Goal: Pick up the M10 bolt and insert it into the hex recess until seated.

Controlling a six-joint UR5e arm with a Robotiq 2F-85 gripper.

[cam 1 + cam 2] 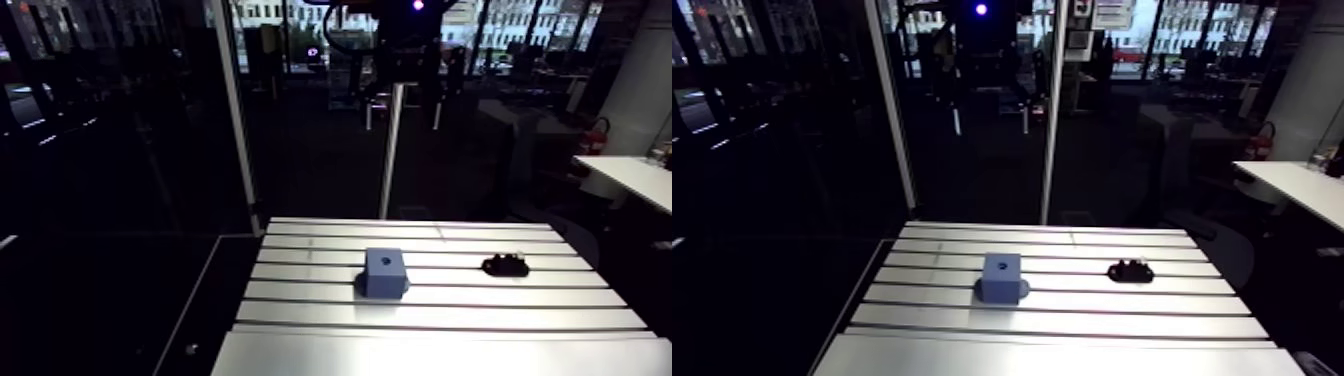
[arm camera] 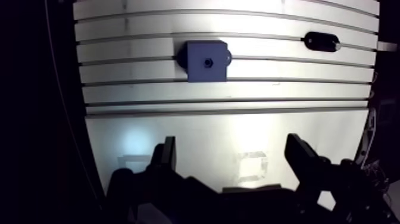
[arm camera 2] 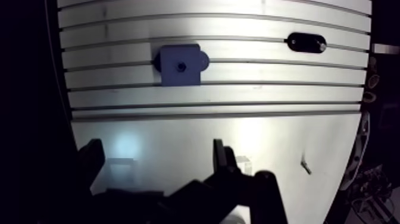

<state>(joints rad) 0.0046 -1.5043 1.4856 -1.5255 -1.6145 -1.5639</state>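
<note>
Gripper jaws are seen spread wide in the wrist view. The 2 fingers stand well apart, nothing is held between them and nothing is touched. The gripper hangs over the smooth strip along the near edge of the bench, where bare metal shows in the gap between the fingers. The finger bases and the gripper body are lost in shadow, and in the arm view the gripper is too dark to be read.

The M10 bolt is seen at most as a small bright piece at the right end of a black oblong holder. The holder lies on the slotted part of the bench, close to the right edge as the arm view shows it and toward the far side. The bolt's head, its thread and the way it points cannot be made out.

A blue block sits near the middle of the slotted part, well apart from the bolt and from the gripper. A small dark recess is seen in the centre of its top face, but its hex outline cannot be told. The bench's left edge stands out against the darkness.
</note>
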